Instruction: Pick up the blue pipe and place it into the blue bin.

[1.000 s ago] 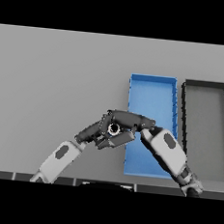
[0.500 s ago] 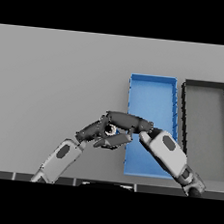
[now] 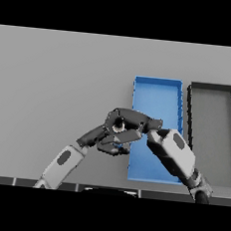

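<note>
My two hands meet just left of the blue bin (image 3: 158,94), close to its near left wall. The left hand (image 3: 110,141) comes in from the lower left with its fingers curled. A small sliver of the blue pipe (image 3: 118,147) shows between those fingers; the rest of the pipe is hidden. The right hand (image 3: 135,121) reaches in from the lower right, across the bin's near end, and lies over the top of the left hand. A pale round end shows between the two hands. The bin's far half is bare blue floor.
A dark grey bin (image 3: 214,92) stands directly right of the blue one, its long side parallel to it. My right forearm (image 3: 175,154) covers the blue bin's near right part. Grey table (image 3: 55,82) stretches to the left and back.
Both hands have stayed pressed together at the bin's left wall, with only a slight shift of the hands and right forearm.
</note>
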{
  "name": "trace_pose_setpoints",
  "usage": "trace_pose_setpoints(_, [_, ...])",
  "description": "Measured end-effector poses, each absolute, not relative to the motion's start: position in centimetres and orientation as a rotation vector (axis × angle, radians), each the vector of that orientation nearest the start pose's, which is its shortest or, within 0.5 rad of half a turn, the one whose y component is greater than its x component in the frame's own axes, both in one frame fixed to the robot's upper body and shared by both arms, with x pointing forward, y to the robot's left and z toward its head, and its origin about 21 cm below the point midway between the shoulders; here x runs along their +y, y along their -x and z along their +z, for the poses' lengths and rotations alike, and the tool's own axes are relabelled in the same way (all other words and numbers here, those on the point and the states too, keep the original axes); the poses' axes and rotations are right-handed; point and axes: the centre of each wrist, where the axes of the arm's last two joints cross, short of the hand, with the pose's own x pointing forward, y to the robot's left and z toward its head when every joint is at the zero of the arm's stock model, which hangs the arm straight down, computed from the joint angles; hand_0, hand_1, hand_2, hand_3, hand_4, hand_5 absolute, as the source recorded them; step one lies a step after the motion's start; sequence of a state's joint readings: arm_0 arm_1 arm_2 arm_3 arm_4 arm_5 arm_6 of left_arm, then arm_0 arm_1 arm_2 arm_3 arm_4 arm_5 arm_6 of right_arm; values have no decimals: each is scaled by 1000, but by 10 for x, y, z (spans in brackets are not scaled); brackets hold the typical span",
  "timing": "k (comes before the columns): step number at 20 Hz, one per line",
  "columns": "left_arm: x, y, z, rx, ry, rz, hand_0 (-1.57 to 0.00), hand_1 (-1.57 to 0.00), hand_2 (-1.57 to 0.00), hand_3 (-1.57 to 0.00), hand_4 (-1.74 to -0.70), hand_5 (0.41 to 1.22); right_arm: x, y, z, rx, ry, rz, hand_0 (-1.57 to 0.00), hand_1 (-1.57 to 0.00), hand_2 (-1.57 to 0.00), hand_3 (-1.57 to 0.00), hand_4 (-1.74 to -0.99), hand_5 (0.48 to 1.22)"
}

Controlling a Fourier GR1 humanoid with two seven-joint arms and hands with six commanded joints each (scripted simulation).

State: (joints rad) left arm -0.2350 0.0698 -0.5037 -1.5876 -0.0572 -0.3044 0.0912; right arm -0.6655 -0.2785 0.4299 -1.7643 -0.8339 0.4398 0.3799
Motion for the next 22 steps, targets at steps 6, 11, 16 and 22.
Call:
trace_pose_setpoints(6, [102, -253, 51, -1552, 489, -887, -2, -2, -2, -2, -927, 491, -114, -299, 280, -1625, -1188, 985, -1571, -1571, -1571, -1571, -1495, 1221])
trace_pose_setpoints(11, [108, -254, 49, -1556, 467, -908, 0, 0, 0, 0, -904, 487, -132, -331, 328, -1790, -1057, 801, -1571, -1571, -1571, -1571, -1497, 1221])
trace_pose_setpoints(16, [107, -254, 52, -1538, 449, -915, 1, 1, 1, 1, -887, 483, -168, -378, 325, -1784, -774, 627, -1571, -1571, -1571, -1571, -1498, 1221])
trace_pose_setpoints(22, [115, -256, 56, -1555, 451, -901, 1, 1, 1, 1, -877, 483, -217, -413, 248, -1576, -550, 429, -1571, -1571, -1571, -1571, -1499, 1221])
